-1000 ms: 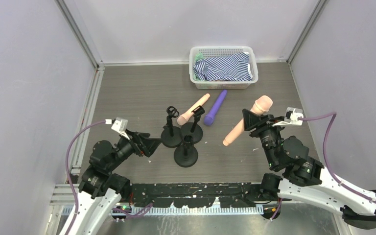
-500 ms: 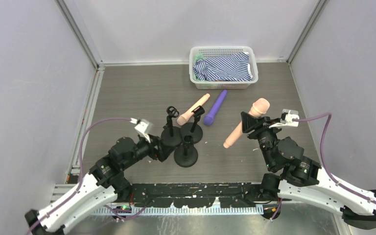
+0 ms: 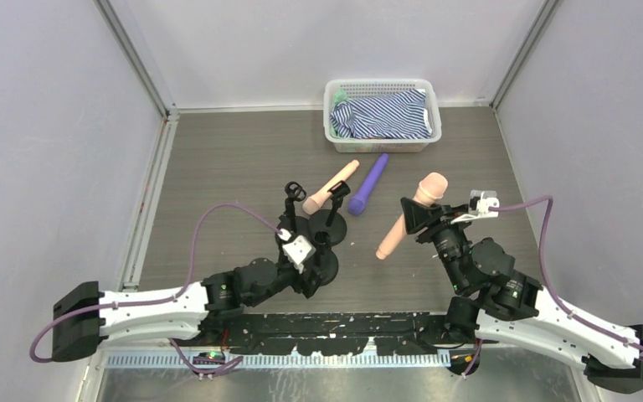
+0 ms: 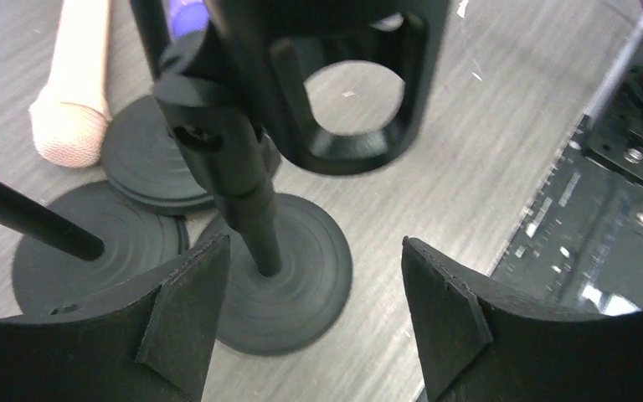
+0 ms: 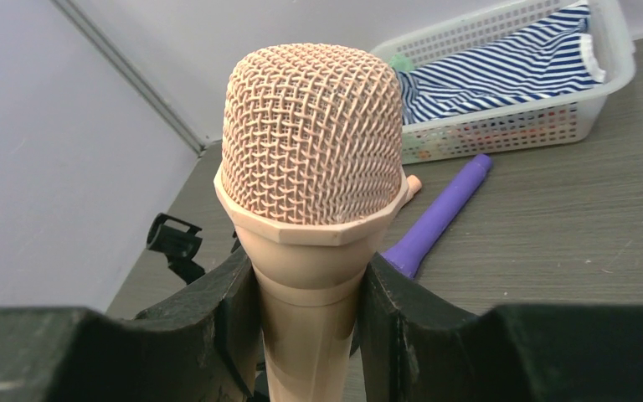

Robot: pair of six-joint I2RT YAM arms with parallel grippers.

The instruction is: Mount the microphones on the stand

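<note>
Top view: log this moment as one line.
right pincer: shut on peach microphone | left pincer: open, at near stand | purple microphone: on table

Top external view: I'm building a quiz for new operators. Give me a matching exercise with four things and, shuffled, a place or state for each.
1. purple microphone
2. basket
3. right tool
4. left tool

A. shut on a peach microphone
B. open, facing a black stand
C. lying on the table
D. holding striped cloth

Pairs: 1-C, 2-D, 3-A, 4-B
</note>
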